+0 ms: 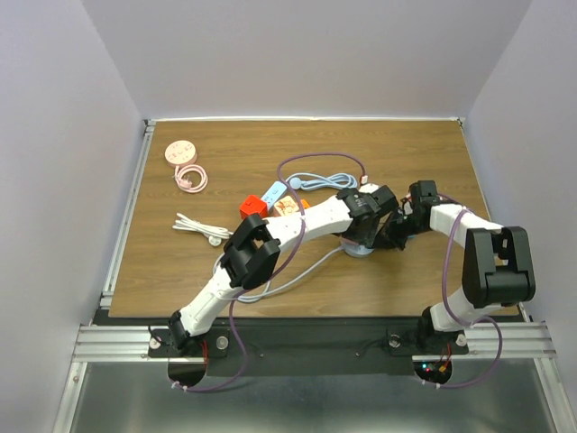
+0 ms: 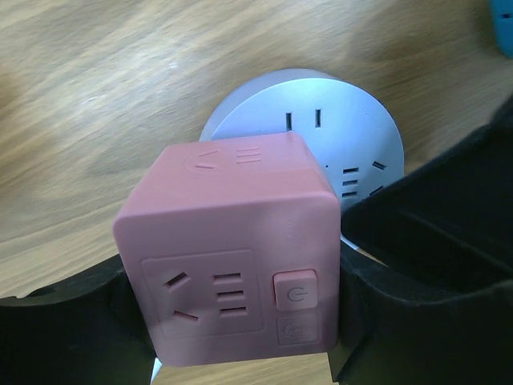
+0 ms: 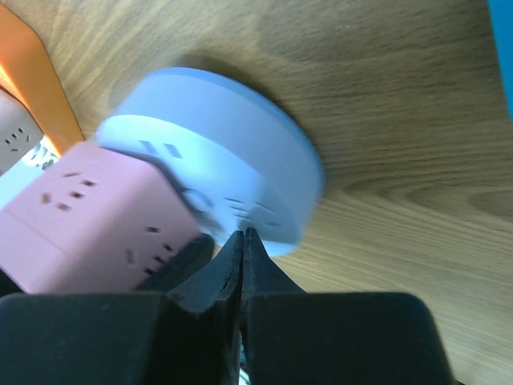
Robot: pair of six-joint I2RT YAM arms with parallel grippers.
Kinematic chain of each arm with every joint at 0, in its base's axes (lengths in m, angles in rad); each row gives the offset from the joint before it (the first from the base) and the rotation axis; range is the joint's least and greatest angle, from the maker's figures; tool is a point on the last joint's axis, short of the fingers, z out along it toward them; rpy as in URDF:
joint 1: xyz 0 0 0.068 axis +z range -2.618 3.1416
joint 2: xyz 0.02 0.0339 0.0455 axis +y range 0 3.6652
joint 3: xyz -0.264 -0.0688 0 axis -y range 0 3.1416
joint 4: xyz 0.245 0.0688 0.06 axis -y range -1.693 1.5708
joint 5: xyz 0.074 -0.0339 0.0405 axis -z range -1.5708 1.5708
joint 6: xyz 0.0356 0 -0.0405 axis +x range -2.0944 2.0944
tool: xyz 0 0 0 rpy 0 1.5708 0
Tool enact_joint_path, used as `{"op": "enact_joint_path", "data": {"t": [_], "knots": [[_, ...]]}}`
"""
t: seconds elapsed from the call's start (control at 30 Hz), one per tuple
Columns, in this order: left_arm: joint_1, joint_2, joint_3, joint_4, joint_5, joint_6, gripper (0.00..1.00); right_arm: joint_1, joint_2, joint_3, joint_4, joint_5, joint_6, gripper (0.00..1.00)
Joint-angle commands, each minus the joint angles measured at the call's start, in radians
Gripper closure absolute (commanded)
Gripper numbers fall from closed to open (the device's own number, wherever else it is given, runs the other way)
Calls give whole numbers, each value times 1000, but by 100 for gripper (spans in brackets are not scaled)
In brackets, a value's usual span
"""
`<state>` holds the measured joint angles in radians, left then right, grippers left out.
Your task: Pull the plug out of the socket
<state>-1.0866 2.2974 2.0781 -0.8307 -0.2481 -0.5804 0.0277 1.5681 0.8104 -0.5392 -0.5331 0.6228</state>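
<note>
Wood-grain surface (image 1: 406,153) is lying between pale walls, and near its middle my two arms are meeting over the socket (image 1: 357,250), a pale round disc lying flat. My left fingers (image 2: 72,329) are clamping the plug (image 2: 232,257), a pink cube, with one pad pressing each side. My right fingers (image 3: 208,281) are pressing flat together with nothing between them, their tips sitting at the socket's rim.

One marking I am making out is a power symbol on the plug's button (image 2: 295,293). The left wrist view is showing that button face turned toward the camera, with the socket's slotted top behind it. The right wrist view is showing the plug tilting leftward against the socket's top, and an orange strip (image 3: 32,72) beyond. From above, my left wrist is hiding the plug. Being a cube, it has no long axis. Whether its pins are seated I cannot tell.
</note>
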Motion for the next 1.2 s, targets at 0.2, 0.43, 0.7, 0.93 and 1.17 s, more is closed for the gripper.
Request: {"op": "enact_joint_path", "data": {"t": [0.2,0.43,0.7,0.93,1.17], "knots": [[-4,-176,116,47,-14,-45,100,-2,84,-82,2,343,-64,100],[1,-193,-73,116,26,-45,100,0,-46,-36,-1,226,-58,100],[-2,-246,-227,245,101,-61,100,0,-34,47,-1,148,-63,100],[-2,-213,-173,225,104,-45,100,0,-111,95,-37,74,-58,100],[-2,-190,-178,216,107,-39,100,2,-217,127,-154,309,-55,100]]}}
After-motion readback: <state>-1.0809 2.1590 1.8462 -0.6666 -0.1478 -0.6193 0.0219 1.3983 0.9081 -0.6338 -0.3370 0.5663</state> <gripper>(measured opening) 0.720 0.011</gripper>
